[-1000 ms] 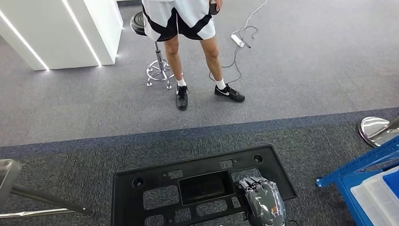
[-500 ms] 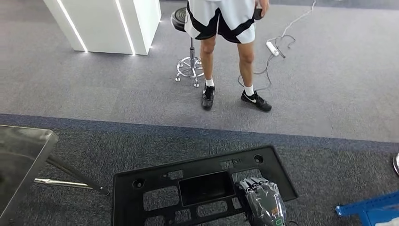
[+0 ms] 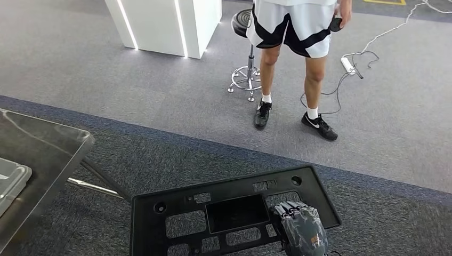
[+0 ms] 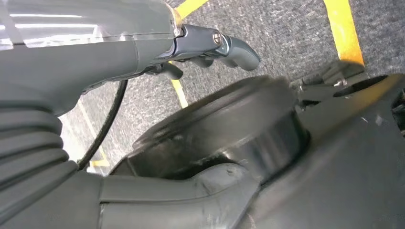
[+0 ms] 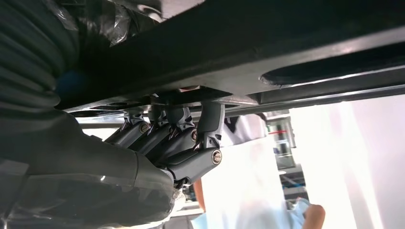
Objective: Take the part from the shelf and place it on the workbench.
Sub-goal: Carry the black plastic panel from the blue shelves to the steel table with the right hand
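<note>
Since a second ago the whole head view has swung left: the blue shelf is gone from the right edge, and a metal table with a grey tray (image 3: 10,181) on it has come in at the left; that is camera motion, not object motion. The black plastic part (image 3: 224,213) is kept low in front of the robot above the carpet, held flat, with the right hand (image 3: 301,232) gripping its right side, fingers (image 5: 210,121) hooked over an edge of a cutout as seen in the right wrist view. The left hand (image 4: 143,43) is seen in the left wrist view; it holds nothing. Farther off, a person (image 3: 293,58) in white shorts is standing on the grey floor beside a stool (image 3: 246,48), a cable (image 3: 352,58) and white pillars (image 3: 165,24) beyond.
</note>
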